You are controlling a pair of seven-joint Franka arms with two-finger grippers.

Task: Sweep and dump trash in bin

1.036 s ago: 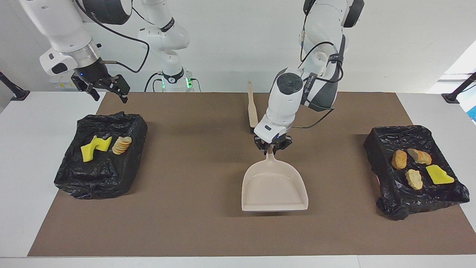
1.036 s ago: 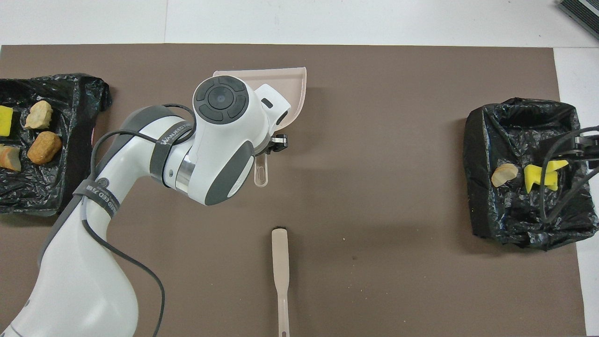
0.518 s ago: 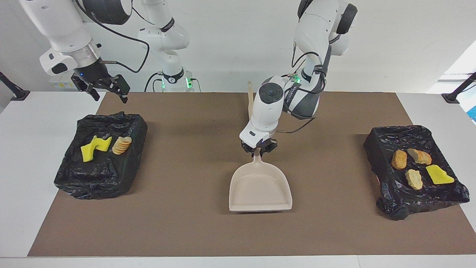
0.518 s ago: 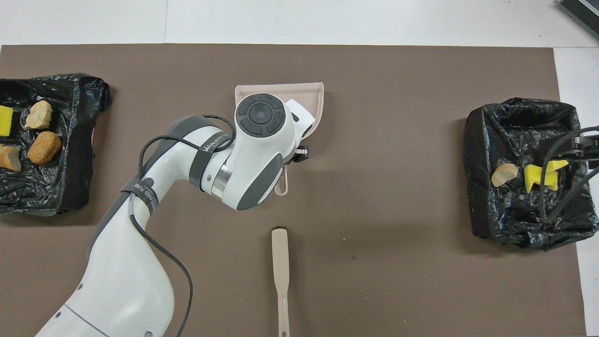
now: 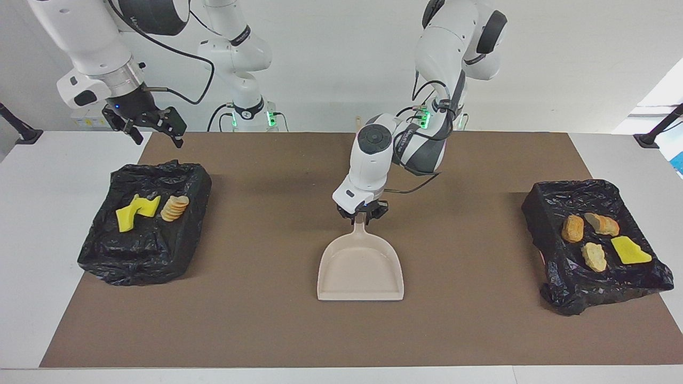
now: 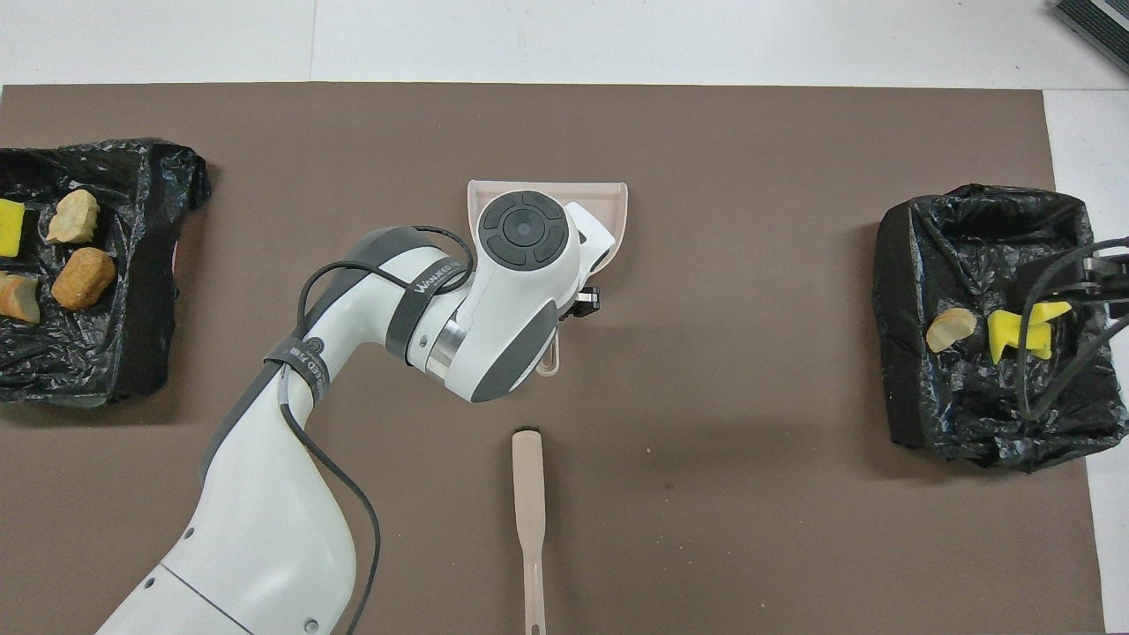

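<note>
The beige dustpan [image 5: 361,266] lies flat on the brown mat in the middle of the table, its handle pointing toward the robots. My left gripper [image 5: 363,212] sits low at that handle, straddling it. From overhead the left wrist covers most of the dustpan [image 6: 617,198]. The trash lies in two black-lined bins: yellow sponge bits [image 5: 136,210] and a striped pastry piece [image 5: 175,208] in the bin [image 5: 144,250] toward the right arm's end, and several scraps [image 5: 592,256] in the bin [image 5: 555,213] toward the left arm's end. My right gripper [image 5: 155,125] waits open in the air above the first bin.
The beige brush [image 6: 527,511] lies on the mat nearer to the robots than the dustpan, its bristle end toward the pan. A few crumbs [image 6: 649,451] dot the mat beside it. White table shows around the brown mat [image 5: 267,330].
The left arm lowered the dustpan onto the mat, further toward the right arm's end and a little nearer to the robots. The right arm has not moved.
</note>
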